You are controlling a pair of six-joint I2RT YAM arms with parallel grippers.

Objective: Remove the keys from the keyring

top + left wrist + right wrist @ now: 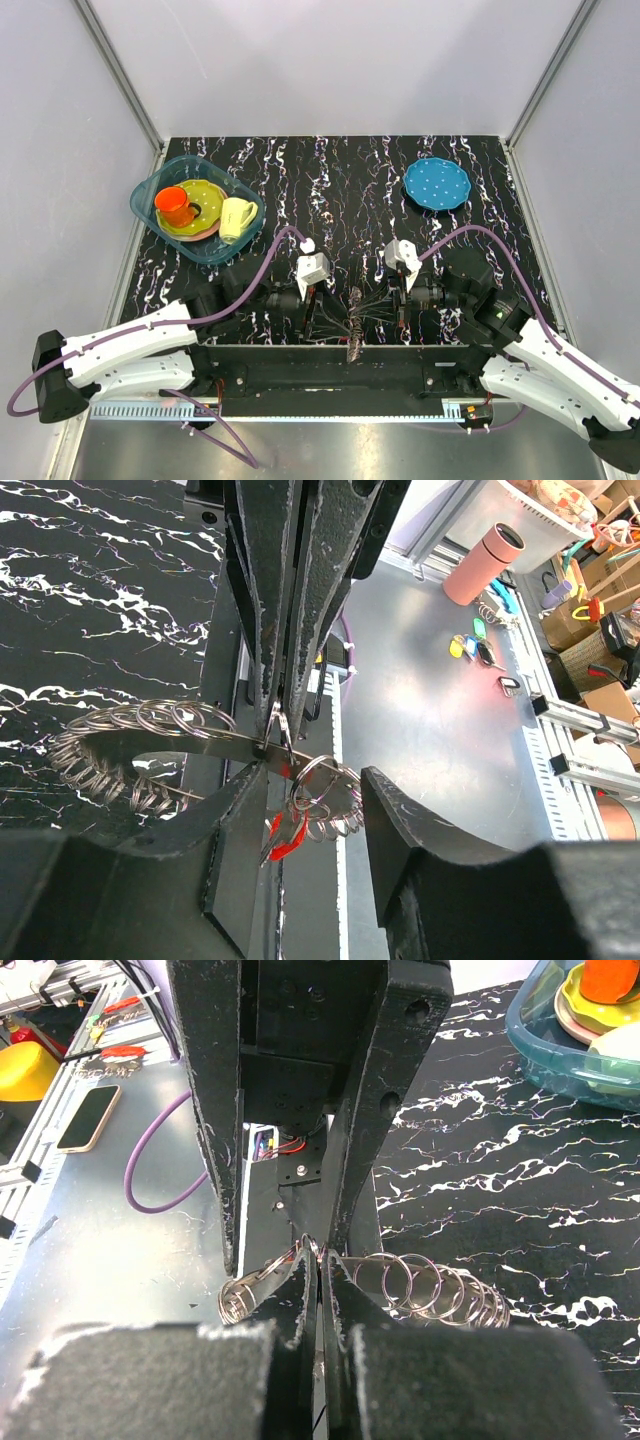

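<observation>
Keyring (356, 318): at table's (330, 180) near edge, between both grippers | left gripper (278, 720): partly open, closing around a keyring loop | right gripper (318, 1260): closed on keyring | red key (285, 837): hanging below left gripper.

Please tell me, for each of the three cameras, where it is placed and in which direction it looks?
Top external: above and behind the bases, looking down at the table; both arms show.
Left wrist: on the left arm, looking along the left hand, partly open around the keyring; red key below.
Right wrist: on the right arm, looking along the right hand, shut on the keyring.
Both wrist views share the keyring.
</observation>
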